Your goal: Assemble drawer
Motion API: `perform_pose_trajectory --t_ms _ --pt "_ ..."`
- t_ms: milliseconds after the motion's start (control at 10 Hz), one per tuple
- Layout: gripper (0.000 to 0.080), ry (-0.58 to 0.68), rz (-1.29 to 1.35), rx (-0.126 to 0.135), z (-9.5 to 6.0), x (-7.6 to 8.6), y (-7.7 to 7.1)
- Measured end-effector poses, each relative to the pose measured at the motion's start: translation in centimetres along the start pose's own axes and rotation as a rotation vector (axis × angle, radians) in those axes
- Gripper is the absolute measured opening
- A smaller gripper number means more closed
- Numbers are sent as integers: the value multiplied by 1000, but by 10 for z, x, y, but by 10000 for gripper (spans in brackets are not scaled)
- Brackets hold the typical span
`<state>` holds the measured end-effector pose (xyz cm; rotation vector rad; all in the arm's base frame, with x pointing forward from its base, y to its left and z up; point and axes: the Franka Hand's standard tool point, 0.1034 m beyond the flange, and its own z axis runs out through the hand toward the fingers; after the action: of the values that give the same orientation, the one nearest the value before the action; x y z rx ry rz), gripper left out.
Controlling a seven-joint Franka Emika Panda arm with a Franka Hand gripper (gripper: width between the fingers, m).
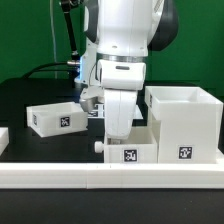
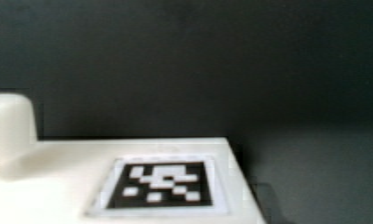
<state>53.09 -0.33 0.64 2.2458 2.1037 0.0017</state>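
Three loose white pieces of the drawer (image 1: 190, 108) on the black counter (image 1: 25, 150), all in the exterior view. At the exterior view's right, mid-height of the frame: tall housing (image 1: 185, 125), upright, open on top, a tag (image 1: 185, 153) low on its front face. Just beside it, at lower centre: near tray (image 1: 145, 152), low and shallow, its tag (image 1: 131, 155) facing the camera. Touching the housing or just apart, cannot tell. At the exterior view's left, mid-height: far tray (image 1: 45, 115), well apart from the other two, a tag (image 1: 62, 122) on its front.

Centre of the frame taken up by the white arm (image 1: 125, 40), running from the top edge downward. End effector (image 1: 120, 135) low over the left end of the near tray, fingertips hidden behind its front wall. Apart, together or clamped on the wall, cannot tell.

Across the bottom of the frame: long white border rail (image 1: 110, 178), just in front of near tray and housing.

Wrist view, blurred: flat white surface (image 2: 58, 160) carrying a tag (image 2: 162, 185), with dark counter beyond and a rounded white post (image 2: 9, 135) at the surface's edge. Which piece, cannot tell.
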Motion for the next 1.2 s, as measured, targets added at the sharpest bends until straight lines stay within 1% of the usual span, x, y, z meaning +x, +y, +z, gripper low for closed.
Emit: perform_pose_trajectory --t_ms 200,600,1000,1200 --pt "42 -2 -21 0 0 1 0" --pt "44 -22 -51 -2 0 -4 1" --pt "44 -23 -50 -1 0 -5 1" --pt "44 -23 -89 -3 0 -6 0"
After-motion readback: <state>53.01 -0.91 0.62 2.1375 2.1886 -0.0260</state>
